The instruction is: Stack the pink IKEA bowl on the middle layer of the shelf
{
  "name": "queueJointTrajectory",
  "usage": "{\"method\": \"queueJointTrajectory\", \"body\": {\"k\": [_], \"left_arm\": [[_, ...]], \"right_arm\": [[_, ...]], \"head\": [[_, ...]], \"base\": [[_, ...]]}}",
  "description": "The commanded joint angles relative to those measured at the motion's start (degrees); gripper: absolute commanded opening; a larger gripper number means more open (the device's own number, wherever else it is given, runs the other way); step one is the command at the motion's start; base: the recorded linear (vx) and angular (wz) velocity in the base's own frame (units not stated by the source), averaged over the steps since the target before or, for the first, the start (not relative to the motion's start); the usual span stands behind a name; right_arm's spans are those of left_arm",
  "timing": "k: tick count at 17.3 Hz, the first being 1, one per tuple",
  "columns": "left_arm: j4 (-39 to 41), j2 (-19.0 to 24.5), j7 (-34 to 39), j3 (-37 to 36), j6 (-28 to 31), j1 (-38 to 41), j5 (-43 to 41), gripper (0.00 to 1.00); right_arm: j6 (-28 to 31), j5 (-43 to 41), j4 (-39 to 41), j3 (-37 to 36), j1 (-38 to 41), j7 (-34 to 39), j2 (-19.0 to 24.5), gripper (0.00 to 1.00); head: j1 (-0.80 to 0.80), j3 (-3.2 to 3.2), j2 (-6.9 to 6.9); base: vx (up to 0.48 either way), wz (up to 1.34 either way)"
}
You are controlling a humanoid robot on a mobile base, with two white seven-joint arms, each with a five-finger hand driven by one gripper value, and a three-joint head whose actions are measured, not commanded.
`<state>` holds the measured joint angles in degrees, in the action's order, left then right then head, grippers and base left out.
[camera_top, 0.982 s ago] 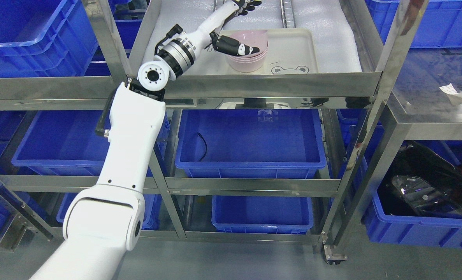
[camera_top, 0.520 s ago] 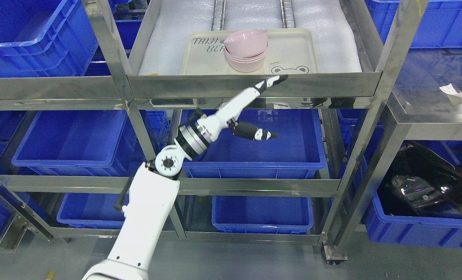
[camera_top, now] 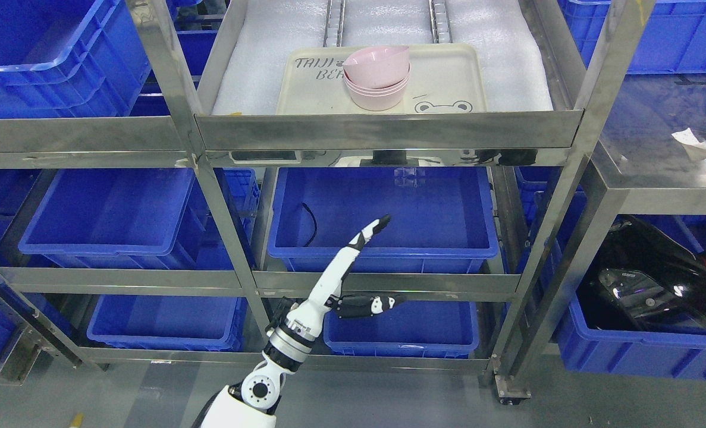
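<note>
One left hand [camera_top: 344, 282], fingers spread and empty, hangs well below the pink bowls [camera_top: 377, 76].

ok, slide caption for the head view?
Pink bowls stacked on the tray; the top one tilted; left hand open and empty, low before the blue bins.

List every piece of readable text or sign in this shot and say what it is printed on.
"TAIJI" on the beige plastic tray, upper left corner; the last letters run behind the stack of pink bowls, so the word may go on.
"BE..." on the line below, on the same tray; the rest is hidden by the bowls.
A drawn bear or frog face, not text, sits near the tray's front edge.
No readable print shows on the blue plastic bins or the steel shelf frame.
</note>
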<state>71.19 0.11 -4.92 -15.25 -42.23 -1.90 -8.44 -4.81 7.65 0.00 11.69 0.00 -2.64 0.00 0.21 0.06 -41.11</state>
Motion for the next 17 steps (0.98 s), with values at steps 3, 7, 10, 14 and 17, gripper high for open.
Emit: {"method": "queueJointTrajectory", "body": {"k": [3,7,10,14,17], "left_arm": [[-2.5,0.9,4.5,3.7,2.9,9.9,10.1,1.00],[-1.3,0.9,4.6,8.6,2.9,9.6,10.4,1.00],[3.7,0.9,4.6,12.0,7.2,8.1,10.6,1.00],[13.6,0.9,4.6,11.8,16.6,7.7,12.8,1.00],[14.9,0.9,4.6,11.7,16.7,7.7,12.8,1.00]], "right_arm": [[0.0,0.1,1.0,0.0,0.9,0.0,-1.0,1.00],[0.0,0.0,1.0,0.0,0.9,0.0,-1.0,1.00],[0.0,0.0,1.0,0.0,0.9,0.0,-1.0,1.00],[0.0,0.0,1.0,0.0,0.9,0.0,-1.0,1.00],[0.0,0.0,1.0,0.0,0.9,0.0,-1.0,1.00]], "head": [[0.00,0.00,0.00],[0.00,0.00,0.00],[0.00,0.00,0.00],[0.00,0.00,0.00],[0.00,0.00,0.00]], "base": [[0.000,0.00],[0.000,0.00],[0.000,0.00],[0.000,0.00],[0.000,0.00]]}}
